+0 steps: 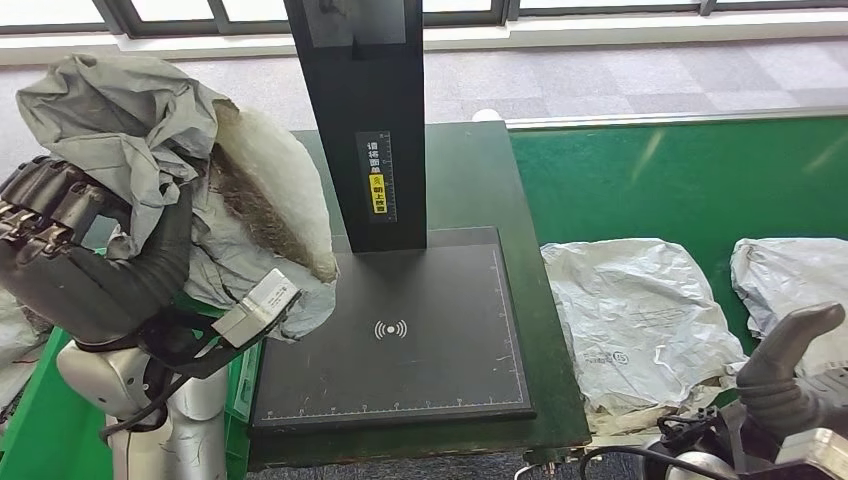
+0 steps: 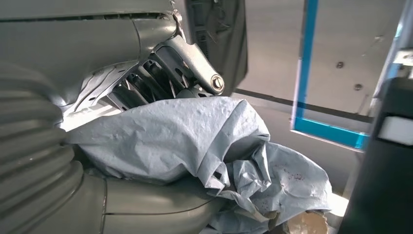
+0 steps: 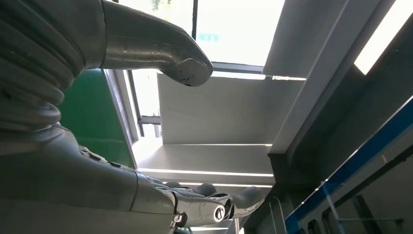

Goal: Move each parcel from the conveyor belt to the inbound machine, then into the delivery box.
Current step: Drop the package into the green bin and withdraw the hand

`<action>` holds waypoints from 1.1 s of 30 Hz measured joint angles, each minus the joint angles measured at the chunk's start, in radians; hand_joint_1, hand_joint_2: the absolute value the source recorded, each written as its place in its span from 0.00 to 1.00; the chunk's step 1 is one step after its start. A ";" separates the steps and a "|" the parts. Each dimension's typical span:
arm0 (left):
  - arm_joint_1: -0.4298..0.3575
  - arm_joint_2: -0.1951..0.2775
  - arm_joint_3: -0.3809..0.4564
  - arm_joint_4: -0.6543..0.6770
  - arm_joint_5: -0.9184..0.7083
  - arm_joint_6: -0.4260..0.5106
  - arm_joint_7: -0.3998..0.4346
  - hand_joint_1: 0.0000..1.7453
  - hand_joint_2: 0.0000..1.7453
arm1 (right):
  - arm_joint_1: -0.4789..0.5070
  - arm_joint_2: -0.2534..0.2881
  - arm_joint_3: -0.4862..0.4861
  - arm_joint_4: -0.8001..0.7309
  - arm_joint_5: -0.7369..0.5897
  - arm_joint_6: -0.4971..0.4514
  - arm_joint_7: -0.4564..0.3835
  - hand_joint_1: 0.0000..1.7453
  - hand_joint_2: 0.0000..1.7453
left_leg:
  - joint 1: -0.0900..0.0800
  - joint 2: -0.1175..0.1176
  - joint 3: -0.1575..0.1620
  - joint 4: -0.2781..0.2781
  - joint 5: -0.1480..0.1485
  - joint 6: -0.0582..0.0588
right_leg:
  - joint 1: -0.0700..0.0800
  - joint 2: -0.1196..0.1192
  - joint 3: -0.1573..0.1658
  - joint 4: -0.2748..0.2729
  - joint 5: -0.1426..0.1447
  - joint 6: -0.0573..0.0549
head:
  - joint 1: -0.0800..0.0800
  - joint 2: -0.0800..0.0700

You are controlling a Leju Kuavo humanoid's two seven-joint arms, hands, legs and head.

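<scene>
Head view has the left hand [image 1: 95, 250] raised on the left side with a crumpled grey parcel [image 1: 165, 130] bunched up in its grip, so it's clamped on that one. That bag hangs over the left edge of the inbound machine [image 1: 400, 330], the flat black scan plate with the little wireless symbol on it, and the bag's lower edge looks to be right at the plate's corner, though I can't tell if it actually touches. A black post [image 1: 365, 100] with a yellow and white label stands at the back of the plate.

Left wrist view is close in on the same grey parcel [image 2: 180, 141], wrinkled plastic pinned between the thick thumb and the darker fingers [image 2: 192, 68].

Over on the right, the green conveyor belt [image 1: 680, 180] carries two more white parcels: one [image 1: 635, 310] just beside the machine's bench, another [image 1: 790, 275] further right, partly behind the right hand [image 1: 785, 375].

Right hand is low at the corner, palm turned up. In the right wrist view its thumb [image 3: 160, 46] and fingers [image 3: 214, 202] sit well apart with nothing between them, so it's holding nothing.
</scene>
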 joint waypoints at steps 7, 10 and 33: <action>0.004 0.001 0.282 0.107 0.156 -0.001 -0.102 1.00 1.00 | 0.000 0.000 0.000 0.000 0.051 0.000 0.000 0.00 1.00 | 0.000 0.001 0.000 0.000 0.000 0.000 | 0.000 0.000 0.000 0.000 0.000 0.000 | 0.000 0.000; -0.039 -0.009 0.476 0.218 0.243 -0.002 -0.238 1.00 1.00 | 0.000 0.001 0.000 0.000 0.069 0.000 0.000 0.00 1.00 | 0.000 0.001 0.001 0.000 0.001 -0.001 | 0.001 0.001 0.000 0.000 0.000 -0.001 | 0.000 0.000; -0.143 -0.032 0.900 0.488 0.263 -0.002 -0.382 0.00 1.00 | -0.001 0.002 0.000 0.014 0.072 0.000 0.000 0.00 1.00 | 0.000 0.001 0.000 0.000 0.001 -0.002 | 0.001 0.002 -0.001 0.000 0.001 -0.001 | 0.000 0.000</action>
